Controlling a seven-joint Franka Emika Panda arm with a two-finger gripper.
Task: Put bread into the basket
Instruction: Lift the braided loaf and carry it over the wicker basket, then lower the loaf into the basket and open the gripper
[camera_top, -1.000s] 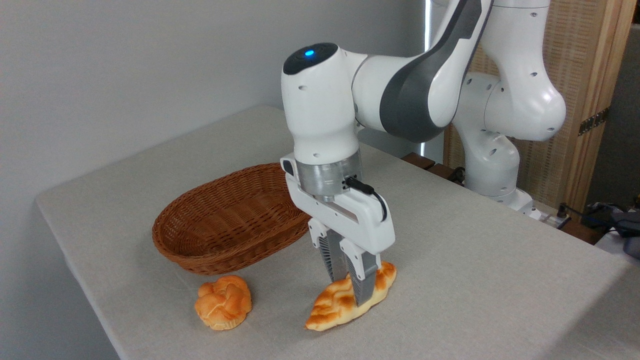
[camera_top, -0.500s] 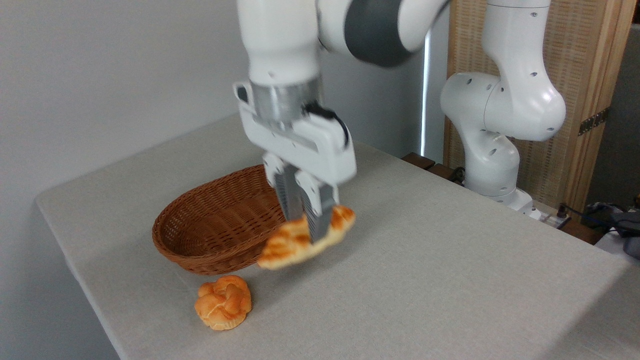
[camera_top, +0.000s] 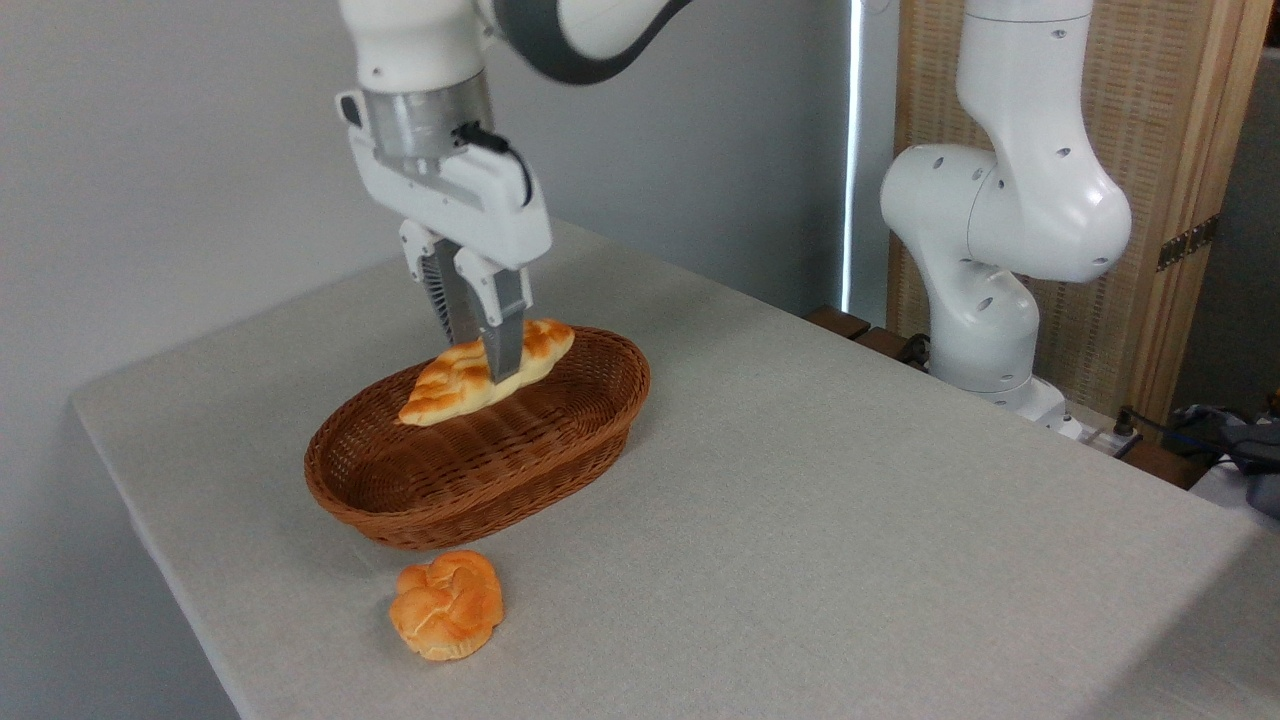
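The gripper (camera_top: 478, 352) hangs clenched on the bread (camera_top: 487, 371), which is lifted over the basket (camera_top: 520, 470) toward its twelve o'clock rim, so only lowering and letting go seem left.

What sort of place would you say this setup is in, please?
Probably a robotics lab: a robot arm mounted beside a cloth-covered table, its gripper holding bread over a basket.

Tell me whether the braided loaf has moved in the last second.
Yes. The braided loaf, shut in the pincer, went up and left, from the table to over the wicker basket.
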